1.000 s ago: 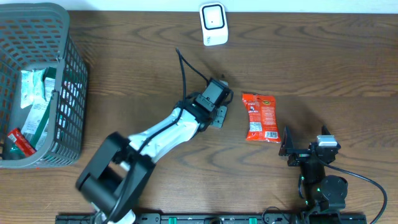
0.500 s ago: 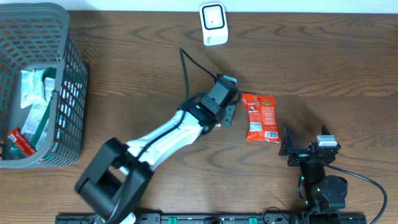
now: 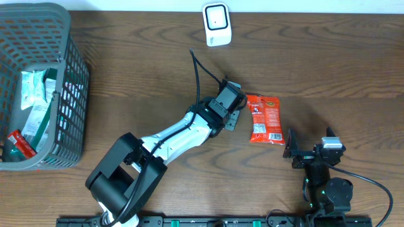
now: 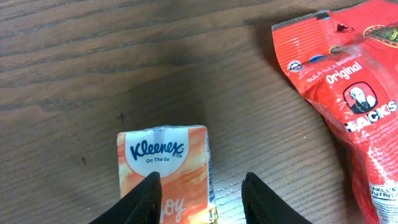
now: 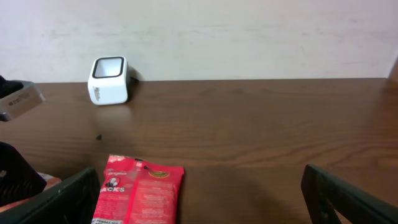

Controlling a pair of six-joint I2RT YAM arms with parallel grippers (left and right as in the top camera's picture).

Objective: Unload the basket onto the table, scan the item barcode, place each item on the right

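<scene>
Left end effector [image 4: 200,186] hovers half-closed over the Kleenex pack [image 4: 165,152], just left of the red snack bag [image 3: 265,118]; it isn't grasping the pack. Logo faces up, so the barcode probably lies underneath, away from the far scanner [image 3: 216,24].

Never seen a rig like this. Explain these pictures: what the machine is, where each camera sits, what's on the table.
Two robot arms work at a wooden table. One picture looks down from above; the other two come from a camera on each wrist. From above: a grey basket of packets at the left, a white scanner at the far edge, a red snack bag in the middle. The left claw is beside that bag, an orange Kleenex pack on the table below its fingers; it isn't gripping it. The right claw stands open and empty.
</scene>
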